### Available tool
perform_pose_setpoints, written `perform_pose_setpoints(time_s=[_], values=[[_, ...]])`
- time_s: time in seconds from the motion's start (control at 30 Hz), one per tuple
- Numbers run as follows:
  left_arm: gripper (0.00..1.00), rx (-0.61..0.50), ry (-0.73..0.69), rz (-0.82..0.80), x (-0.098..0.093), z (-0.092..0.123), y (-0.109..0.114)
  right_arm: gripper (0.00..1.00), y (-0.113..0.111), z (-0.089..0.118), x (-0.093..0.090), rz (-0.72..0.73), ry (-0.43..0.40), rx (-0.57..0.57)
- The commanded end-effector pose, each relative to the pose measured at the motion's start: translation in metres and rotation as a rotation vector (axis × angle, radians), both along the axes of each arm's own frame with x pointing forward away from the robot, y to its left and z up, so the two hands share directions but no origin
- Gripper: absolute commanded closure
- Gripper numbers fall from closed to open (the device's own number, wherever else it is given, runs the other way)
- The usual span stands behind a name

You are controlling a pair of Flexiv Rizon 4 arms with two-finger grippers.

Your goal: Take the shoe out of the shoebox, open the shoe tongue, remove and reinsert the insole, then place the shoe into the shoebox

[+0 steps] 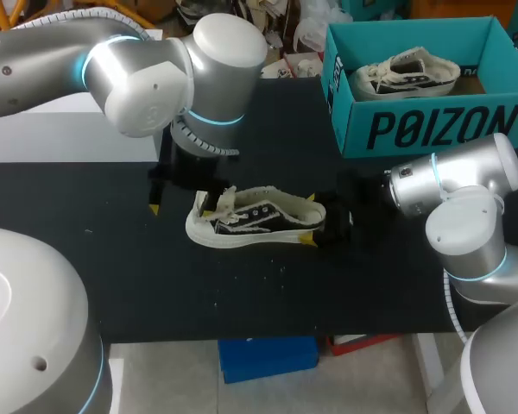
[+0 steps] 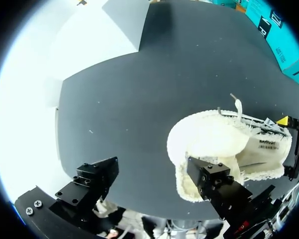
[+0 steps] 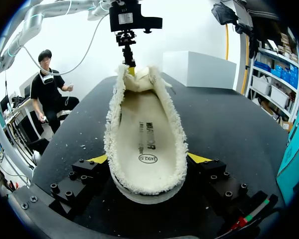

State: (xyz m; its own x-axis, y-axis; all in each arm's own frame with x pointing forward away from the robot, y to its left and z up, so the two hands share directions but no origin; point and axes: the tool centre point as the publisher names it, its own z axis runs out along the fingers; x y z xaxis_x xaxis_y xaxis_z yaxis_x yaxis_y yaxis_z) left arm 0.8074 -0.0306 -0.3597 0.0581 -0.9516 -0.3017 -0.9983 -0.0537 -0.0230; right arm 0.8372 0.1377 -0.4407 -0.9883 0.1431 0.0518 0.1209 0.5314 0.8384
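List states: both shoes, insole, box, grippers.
Black-and-cream frayed canvas shoe: upright on black table, outside box.
Cream insole: seated inside that shoe.
Teal cardboard shoebox: open, lidless.
Second cream-and-black shoe: inside shoebox.
Left gripper: open, one finger at shoe's toe end.
Right gripper: shut on shoe's heel.

Two shoes in all: the middle shoe (image 1: 255, 220) lies at the centre of the frame on the single dark surface (image 1: 242, 293), and the boxed shoe (image 1: 406, 73) sits in the one teal shoebox (image 1: 432, 129) at upper right. Two arms, the left arm (image 1: 147, 73) and the right arm (image 1: 453, 185), carry one hand each: the left hand (image 1: 181, 208) and the right hand (image 1: 308, 220).
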Motion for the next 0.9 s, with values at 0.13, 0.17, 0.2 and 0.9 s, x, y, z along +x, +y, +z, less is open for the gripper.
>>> perform_pose_setpoints(time_s=[0.13, 0.17, 0.2, 0.9], values=[[0.10, -0.006, -0.068, -0.073, -0.007, 0.041, -0.003, 1.00, -0.002, -0.004, 0.001, -0.002, 0.002, -0.001], [0.11, -0.008, -0.077, -0.091, -0.006, 0.048, -0.005, 1.00, -0.002, -0.004, 0.001, -0.002, 0.002, -0.001], [0.13, -0.018, -0.084, -0.114, -0.006, 0.054, -0.008, 1.00, -0.002, -0.004, 0.001, -0.002, 0.002, -0.001], [1.00, -0.314, 0.424, -1.470, 0.016, 0.081, -0.118, 1.00, -0.002, -0.004, 0.001, -0.002, 0.002, -0.001]])
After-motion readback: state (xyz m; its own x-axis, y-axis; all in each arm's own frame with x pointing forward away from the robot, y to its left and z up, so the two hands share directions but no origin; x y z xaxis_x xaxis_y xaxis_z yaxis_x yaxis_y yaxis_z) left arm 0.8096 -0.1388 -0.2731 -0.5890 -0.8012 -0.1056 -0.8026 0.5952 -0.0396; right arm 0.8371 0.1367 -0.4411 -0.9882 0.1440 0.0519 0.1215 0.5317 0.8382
